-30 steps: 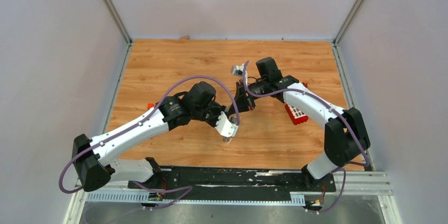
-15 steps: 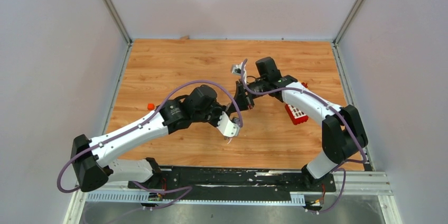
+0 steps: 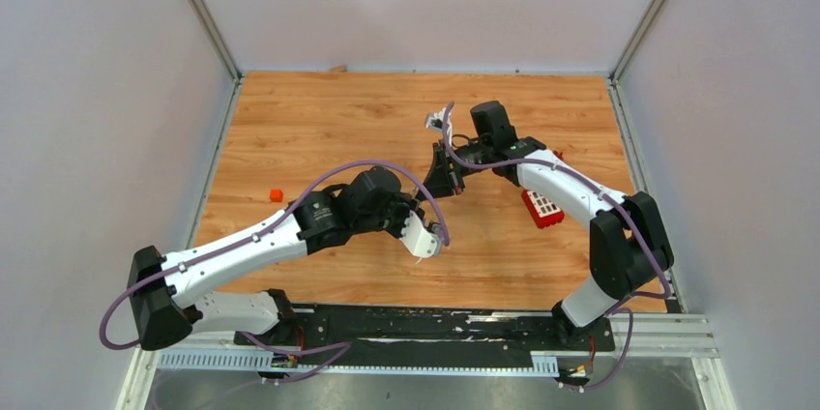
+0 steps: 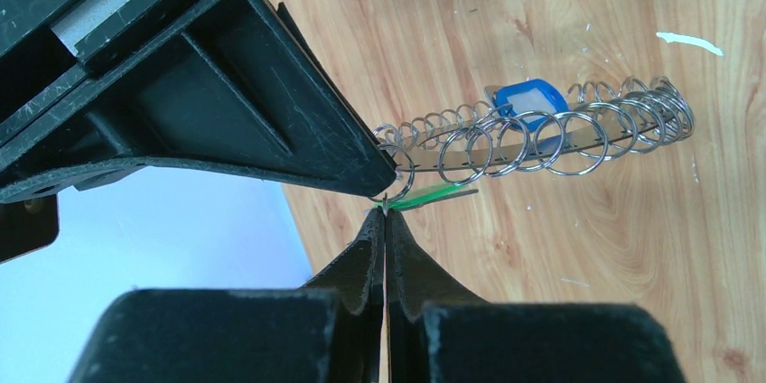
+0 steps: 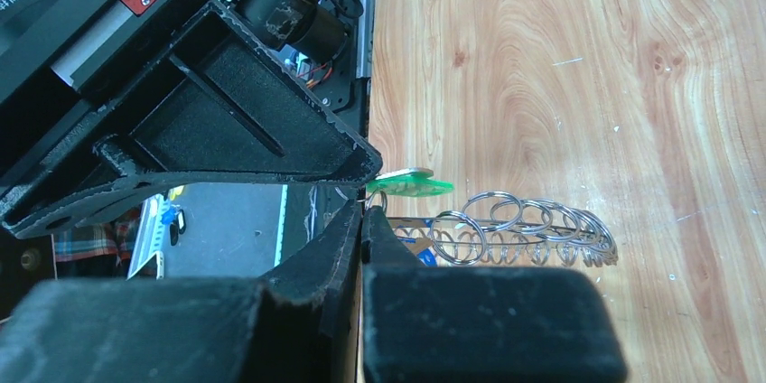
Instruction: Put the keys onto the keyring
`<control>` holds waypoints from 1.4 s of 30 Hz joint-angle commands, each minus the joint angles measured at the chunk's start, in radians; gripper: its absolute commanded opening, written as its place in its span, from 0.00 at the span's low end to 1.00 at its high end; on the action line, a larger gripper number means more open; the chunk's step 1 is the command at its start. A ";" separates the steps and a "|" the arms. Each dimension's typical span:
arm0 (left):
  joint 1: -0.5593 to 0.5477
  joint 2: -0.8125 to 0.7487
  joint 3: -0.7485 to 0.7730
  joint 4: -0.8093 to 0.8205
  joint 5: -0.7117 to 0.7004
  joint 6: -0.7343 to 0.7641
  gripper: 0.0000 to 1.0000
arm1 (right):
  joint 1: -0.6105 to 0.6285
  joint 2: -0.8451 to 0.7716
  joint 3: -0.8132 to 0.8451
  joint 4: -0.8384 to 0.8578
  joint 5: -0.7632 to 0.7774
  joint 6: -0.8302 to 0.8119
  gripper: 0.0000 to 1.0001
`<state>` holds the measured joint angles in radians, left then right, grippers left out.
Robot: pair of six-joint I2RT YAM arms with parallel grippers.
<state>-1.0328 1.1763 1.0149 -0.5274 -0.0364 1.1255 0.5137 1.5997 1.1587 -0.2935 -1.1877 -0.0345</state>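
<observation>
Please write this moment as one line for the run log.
left tool: shut | right tool: shut | tips meet at end of keyring | green key at tips | blue key among rings

My arms fold inward, elbows out. My left gripper (image 4: 386, 219) and right gripper (image 5: 362, 215) are both pinched tight, their tips nearly touching.

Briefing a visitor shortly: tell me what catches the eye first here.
Mid-table, the left gripper and right gripper meet tip to tip, both shut, at a small green key. Beside it stretches the keyring, a row of silver loops with a blue key among them.
</observation>
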 commanded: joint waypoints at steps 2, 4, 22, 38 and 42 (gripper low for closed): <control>-0.009 -0.003 0.002 0.046 -0.040 -0.004 0.00 | -0.005 -0.011 0.003 0.073 -0.016 0.067 0.00; -0.013 0.002 0.001 0.048 -0.044 -0.003 0.00 | -0.006 -0.010 0.000 0.080 -0.020 0.072 0.00; -0.013 0.014 -0.033 0.072 -0.053 0.020 0.00 | -0.007 -0.033 -0.022 0.148 -0.073 0.121 0.00; -0.013 0.029 -0.022 0.056 -0.001 0.016 0.00 | -0.007 -0.043 -0.044 0.228 -0.102 0.191 0.00; -0.013 0.035 -0.022 0.058 0.005 0.024 0.00 | -0.007 -0.047 -0.053 0.263 -0.111 0.216 0.00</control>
<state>-1.0401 1.1908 0.9844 -0.4767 -0.0875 1.1351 0.5018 1.5993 1.1046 -0.1486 -1.2171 0.1333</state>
